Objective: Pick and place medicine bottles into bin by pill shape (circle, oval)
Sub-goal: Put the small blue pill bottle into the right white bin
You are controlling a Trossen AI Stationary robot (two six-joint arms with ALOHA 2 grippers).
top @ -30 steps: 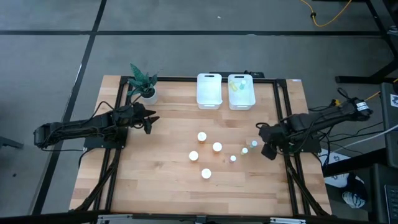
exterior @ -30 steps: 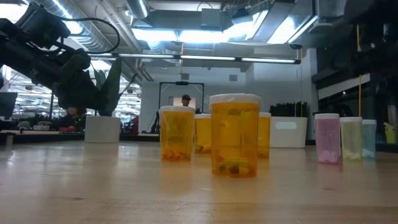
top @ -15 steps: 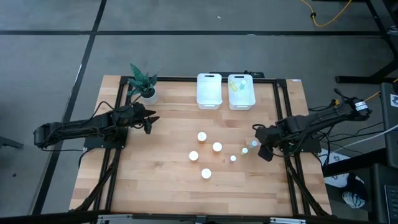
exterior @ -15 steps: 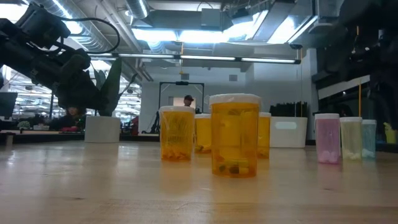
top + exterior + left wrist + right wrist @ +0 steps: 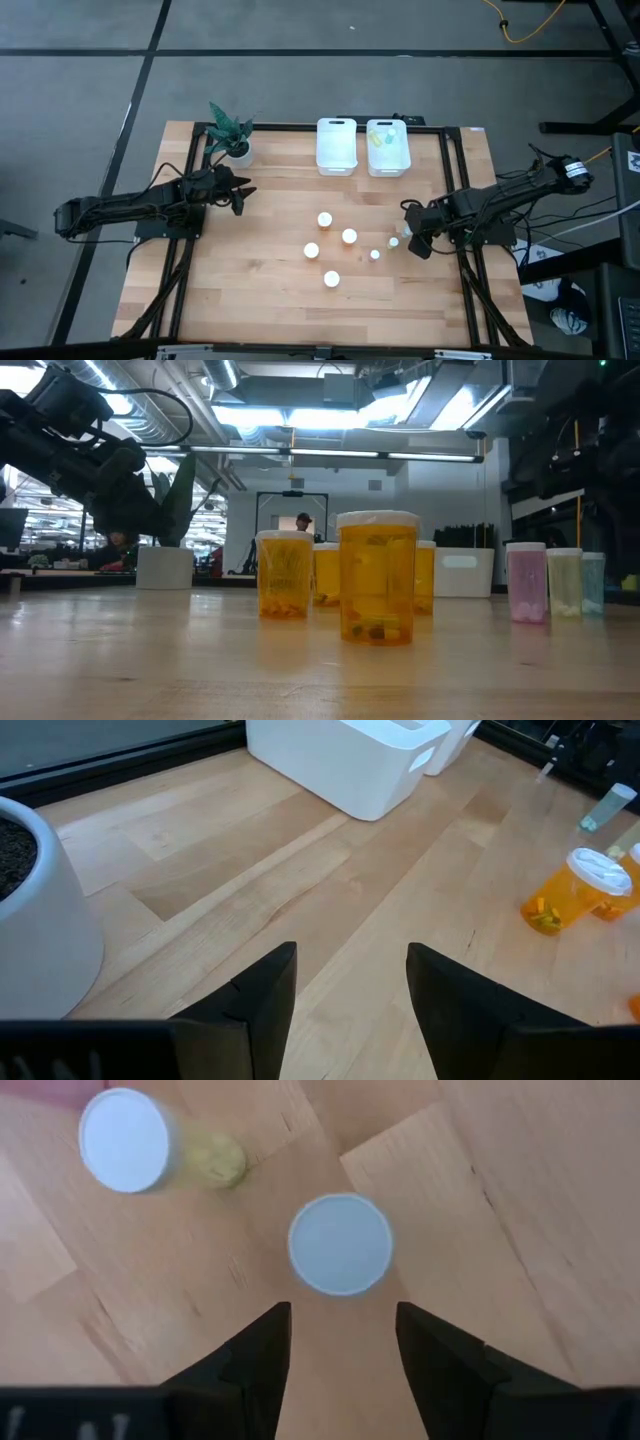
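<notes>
Several orange medicine bottles with white caps stand upright mid-table (image 5: 349, 236) (image 5: 378, 580). Three smaller pastel ones stand in a row to their right: pink (image 5: 527, 582), yellow (image 5: 125, 1140) and pale blue (image 5: 340, 1245). My right gripper (image 5: 412, 236) (image 5: 345, 1355) points down over the blue bottle, open. The bottle's white cap shows just past the fingertips, untouched. My left gripper (image 5: 243, 194) (image 5: 350, 985) waits open above the table's left part, next to the potted plant (image 5: 228, 130).
Two white bins stand side by side at the far edge, the left one (image 5: 337, 160) and the right one (image 5: 388, 162), which has yellowish things in it. Bare wood lies between the bottles and the bins. A person shows far off in the room behind (image 5: 303, 520).
My right gripper has moved toward the table's left and a little down, coming over the rightmost small bottle. The bottles have stayed where they were.
</notes>
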